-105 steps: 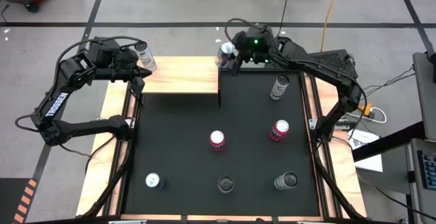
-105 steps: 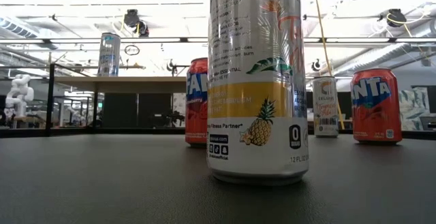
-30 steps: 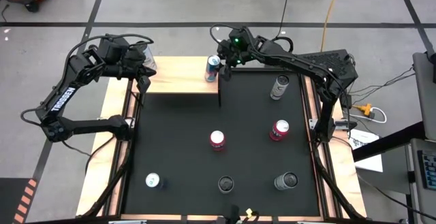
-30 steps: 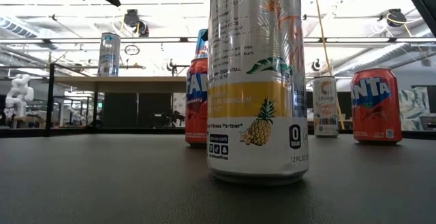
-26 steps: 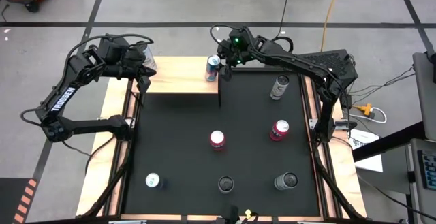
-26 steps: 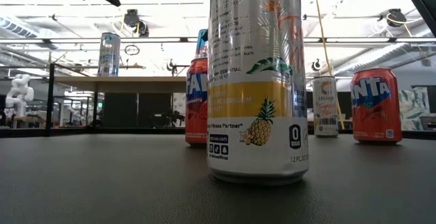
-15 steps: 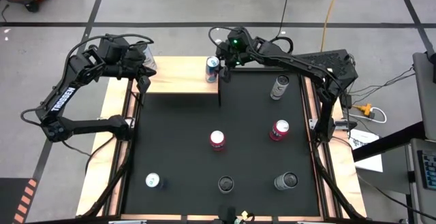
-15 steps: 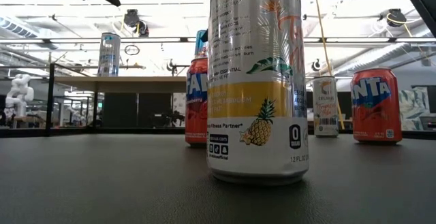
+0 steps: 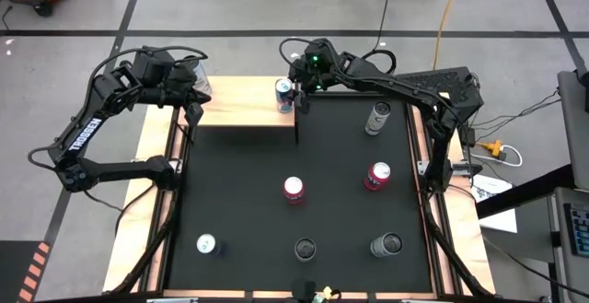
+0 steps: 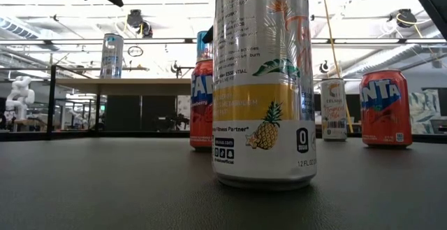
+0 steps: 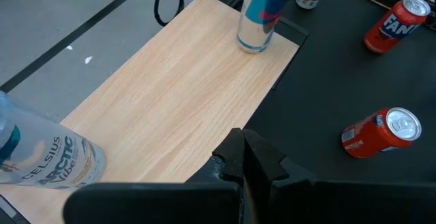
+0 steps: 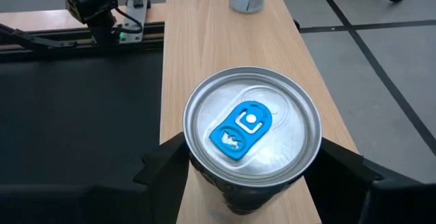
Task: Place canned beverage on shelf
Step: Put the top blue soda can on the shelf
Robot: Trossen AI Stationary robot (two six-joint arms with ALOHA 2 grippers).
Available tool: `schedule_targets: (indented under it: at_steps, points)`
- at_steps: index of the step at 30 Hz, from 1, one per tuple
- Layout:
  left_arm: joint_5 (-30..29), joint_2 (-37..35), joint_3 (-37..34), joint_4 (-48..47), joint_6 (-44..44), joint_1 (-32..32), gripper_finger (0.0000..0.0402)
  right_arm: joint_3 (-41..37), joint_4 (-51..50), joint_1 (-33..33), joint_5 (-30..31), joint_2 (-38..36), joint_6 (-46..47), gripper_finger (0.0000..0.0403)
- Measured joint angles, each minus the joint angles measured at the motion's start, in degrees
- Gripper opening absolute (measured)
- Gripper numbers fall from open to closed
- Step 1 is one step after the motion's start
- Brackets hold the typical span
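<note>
The shelf [image 9: 241,102] is a pale wood board on a black frame at the mat's far left. At its right end a silver and blue can [image 9: 284,94] with a blue tab [image 12: 240,130] stands upright, and my right gripper [image 12: 252,173] is shut on it. In the left wrist view the can's base [image 11: 253,44] looks down on the board. A Celsius can [image 9: 198,80] stands on its base at the shelf's far left corner. My left gripper [image 11: 243,157] is shut and holds nothing, above the shelf's left near edge. My right gripper pinches the can's side wall just below the top rim [image 12: 193,161], one finger [image 12: 162,166] on each opposite side. The fingers come slanting down from the table's far right. The can stays upright, and its base seems to rest on the shelf.
Several cans stand on the black mat [image 9: 239,192]: a silver one [image 9: 378,117] at the far right, two red ones [image 9: 377,176] [image 9: 294,189] mid-mat, and three along the near edge [image 9: 305,248]. A pineapple can [image 10: 264,83] stands close to the low camera.
Since the earliest frame my right gripper has carried the blue can from beyond the shelf's far right corner toward the table's left and onto the shelf's right end. Over the last second it has barely moved, and the can has stayed upright.
</note>
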Motion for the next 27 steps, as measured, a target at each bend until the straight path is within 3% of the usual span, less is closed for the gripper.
schedule_targets:
  at_steps: [21, 27]
  points:
    - [0.00, 0.00, 0.00, -0.70, -0.11, 0.02, 0.0001, -0.05, 0.65, 0.26, -0.05, 0.00, -0.32, 0.0312]
    - [0.00, 0.00, 0.00, -1.31, -0.14, 0.02, 0.0001, -0.07, 1.34, 0.26, -0.09, 0.00, 0.02, 0.0315]
